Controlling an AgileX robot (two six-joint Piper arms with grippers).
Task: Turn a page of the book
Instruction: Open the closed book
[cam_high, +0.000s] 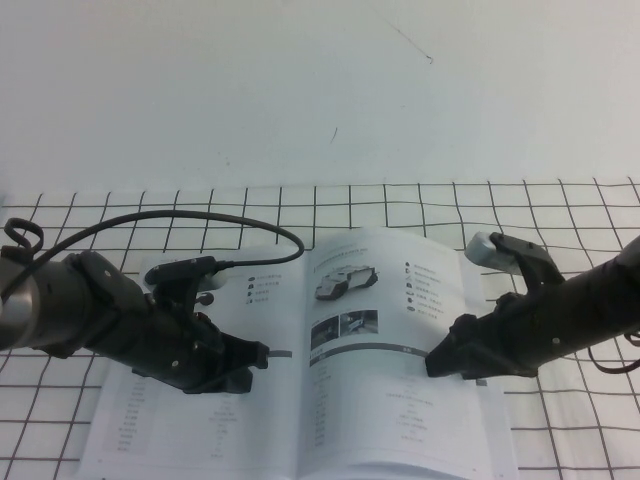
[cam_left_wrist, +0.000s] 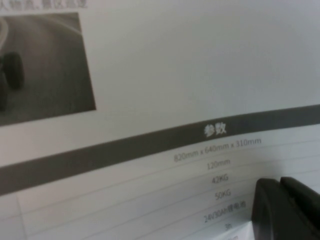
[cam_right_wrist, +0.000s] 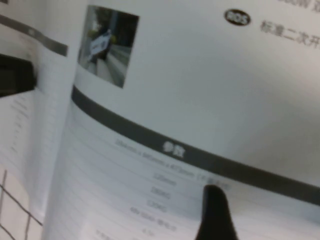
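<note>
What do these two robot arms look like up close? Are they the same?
Both are matte black, chunky and jointed. The left end effector sits over the book's left side; a thin black cable loops above that arm. The right end effector, over the right page, has a pale grey-white block behind it.

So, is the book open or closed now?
Open. The book lies spread on the cloth, both printed pages facing up; the left gripper and the open right gripper rest over them.

1 book (cam_high: 300, 400), open on 1 gridded cloth (cam_high: 560, 210). 2 grippers over the book: left gripper (cam_high: 255, 358), right gripper (cam_high: 440, 362). 1 cable (cam_high: 200, 220) looping above the left arm.
</note>
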